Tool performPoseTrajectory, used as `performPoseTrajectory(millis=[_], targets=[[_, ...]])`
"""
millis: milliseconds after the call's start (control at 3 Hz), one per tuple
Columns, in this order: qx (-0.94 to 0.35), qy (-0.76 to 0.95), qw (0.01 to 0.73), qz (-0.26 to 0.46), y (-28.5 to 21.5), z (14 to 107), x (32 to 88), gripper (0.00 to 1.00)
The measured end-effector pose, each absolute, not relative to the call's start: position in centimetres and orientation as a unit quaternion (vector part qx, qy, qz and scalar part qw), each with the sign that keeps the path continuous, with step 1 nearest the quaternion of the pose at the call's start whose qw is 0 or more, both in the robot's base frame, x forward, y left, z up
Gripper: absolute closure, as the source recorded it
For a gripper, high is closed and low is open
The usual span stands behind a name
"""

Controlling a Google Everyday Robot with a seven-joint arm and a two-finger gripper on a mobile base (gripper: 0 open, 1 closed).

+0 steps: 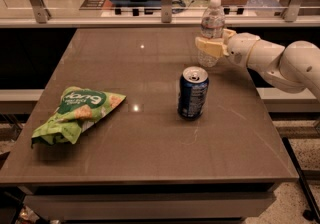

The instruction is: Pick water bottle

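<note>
find the water bottle (212, 22) upright near the far right edge of the bench (125, 63), close to the glass rail (100, 18) behind it. note the gripper (213, 44) at its lower half, reaching in from the right on the white arm (280, 60). cannot tell whether the gripper is clamped on the bottle or merely set around it, so treat the hold as unproven.

judging from that, expect the main risk in a lift begun too soon. with a loose hold, could slip along the ribbed clear plastic and leave the bottle behind or tip it. tall, narrow and probably light, so likely to topple from a sideways nudge, then roll across the bench or drop off the right side. might also buckle under too hard a squeeze and squirm out of the hold. held low on the body, may swing or tilt once raised, with most of the height above the grasp. worth checking for a snug, level hold before raising, and lifting straight up rather than dragging.

keep the blue soda can (193, 93) in mind too: well apart toward the front, yet easily clipped by a low retreat across the bench. no worry from the green chip bag (77, 113), far off at the left.
</note>
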State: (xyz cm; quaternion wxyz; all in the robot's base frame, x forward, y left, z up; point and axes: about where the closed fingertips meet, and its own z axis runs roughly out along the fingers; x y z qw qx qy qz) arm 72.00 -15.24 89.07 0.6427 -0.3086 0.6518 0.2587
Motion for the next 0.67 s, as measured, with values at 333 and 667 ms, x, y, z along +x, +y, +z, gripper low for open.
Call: performPoseTrajectory(millis=[333, 667], targets=[[-0.310, 0.651, 0.642, 0.260, -14.97, 89.08, 72.02, 1.00], [-0.310, 0.651, 0.642, 0.260, -14.96, 89.09, 72.02, 1.00]])
